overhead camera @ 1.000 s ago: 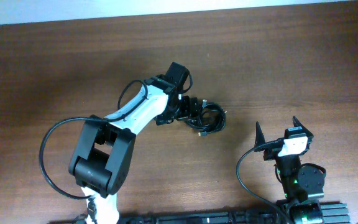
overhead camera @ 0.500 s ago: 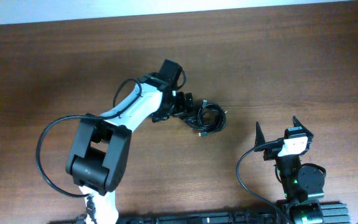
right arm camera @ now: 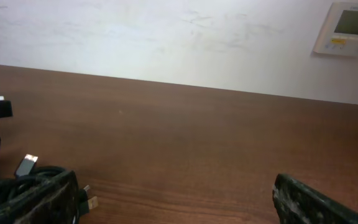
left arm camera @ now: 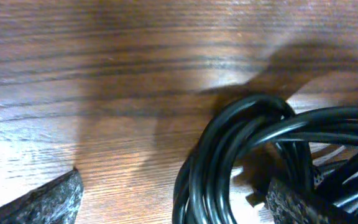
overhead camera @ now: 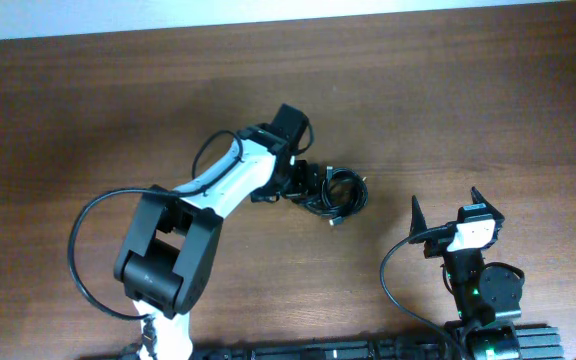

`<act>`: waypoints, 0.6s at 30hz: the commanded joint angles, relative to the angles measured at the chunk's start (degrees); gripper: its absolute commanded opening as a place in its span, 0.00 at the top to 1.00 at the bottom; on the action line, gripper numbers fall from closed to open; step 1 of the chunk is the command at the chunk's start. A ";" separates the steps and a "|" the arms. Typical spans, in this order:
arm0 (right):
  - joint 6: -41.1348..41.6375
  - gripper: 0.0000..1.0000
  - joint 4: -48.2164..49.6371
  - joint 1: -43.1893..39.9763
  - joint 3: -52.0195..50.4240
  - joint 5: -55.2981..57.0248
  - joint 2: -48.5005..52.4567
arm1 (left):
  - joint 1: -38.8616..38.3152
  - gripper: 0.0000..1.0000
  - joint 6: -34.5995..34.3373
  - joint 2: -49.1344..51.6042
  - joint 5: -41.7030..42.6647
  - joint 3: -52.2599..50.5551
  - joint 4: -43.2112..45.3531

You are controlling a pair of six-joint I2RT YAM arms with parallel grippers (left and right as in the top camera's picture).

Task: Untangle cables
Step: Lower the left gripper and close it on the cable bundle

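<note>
The cables (overhead camera: 340,194) lie as a small bunched coil of thin black cords at the middle of the wooden table, with small plug ends sticking out at its lower right. My left gripper (overhead camera: 308,186) is at the coil's left side. In the left wrist view the jaws (left arm camera: 179,202) stand wide apart with a loop of the cables (left arm camera: 253,143) between them, not clamped. My right gripper (overhead camera: 446,206) is open and empty, to the right of the coil and apart from it. In the right wrist view the open jaws (right arm camera: 173,199) face bare table, with the cables (right arm camera: 36,180) at far left.
The table's far edge (overhead camera: 268,25) meets a white wall, which carries a small control panel (right arm camera: 352,28). A thick black wire fixed to the left arm (overhead camera: 80,262) loops out at the left. A black rail (overhead camera: 368,350) runs along the front edge.
The left arm swung slightly left, then back right toward the coil. The coil shifted a little to the right. The right arm has not moved.
</note>
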 commanded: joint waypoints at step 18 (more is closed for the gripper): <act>0.39 0.01 -0.33 -0.31 -0.28 0.68 -0.33 | -0.37 0.47 0.24 1.46 0.57 -6.34 2.82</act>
